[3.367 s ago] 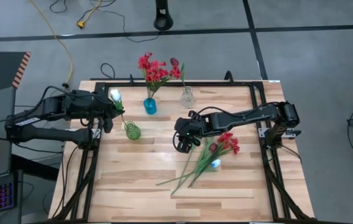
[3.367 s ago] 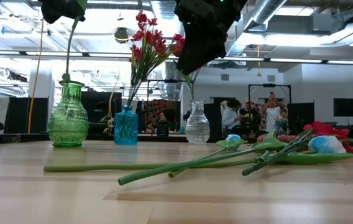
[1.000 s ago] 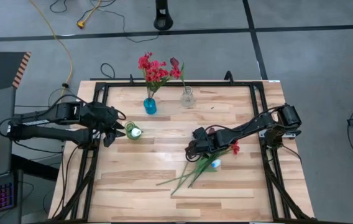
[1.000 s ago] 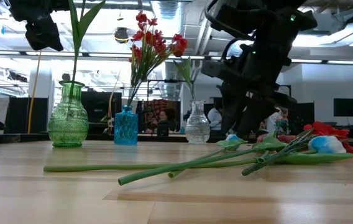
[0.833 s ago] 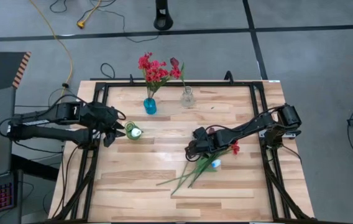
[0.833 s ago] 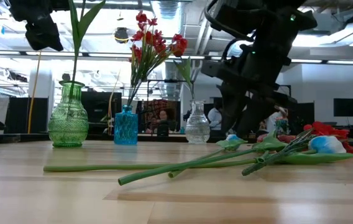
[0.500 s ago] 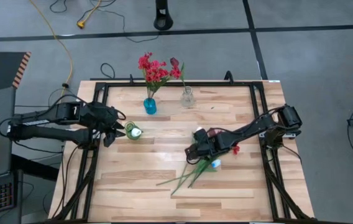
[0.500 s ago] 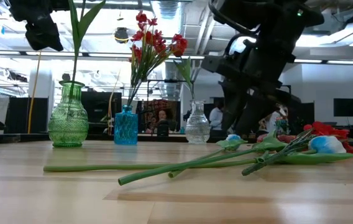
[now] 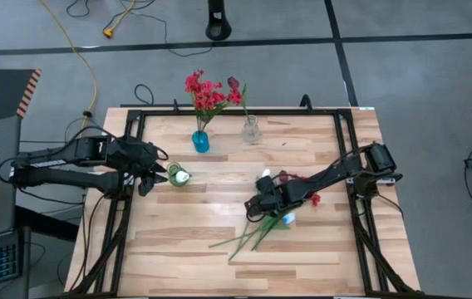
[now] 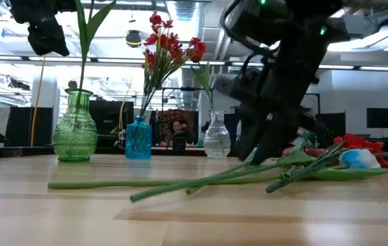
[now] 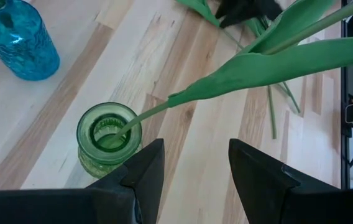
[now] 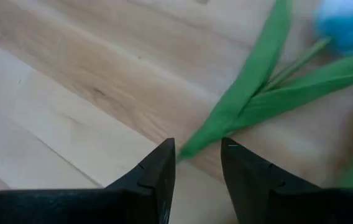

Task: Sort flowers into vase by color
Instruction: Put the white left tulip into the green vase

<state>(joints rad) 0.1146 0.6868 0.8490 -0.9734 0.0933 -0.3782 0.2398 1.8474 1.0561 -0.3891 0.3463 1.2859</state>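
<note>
R gripper, jaws apart w/ a leaf tip between, sits low over the loose flowers: light, floppy, prob best pinched mid-stem.

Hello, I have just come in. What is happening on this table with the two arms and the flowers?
The robot is sorting flowers into vases by colour. The left gripper, open, hovers just beside the green vase, which holds a white tulip. The right gripper is low over the loose flowers lying on the table, its fingers either side of a green leaf, not yet closed on it. The blue vase holds red blossoms; the clear vase a maroon tulip.
</note>
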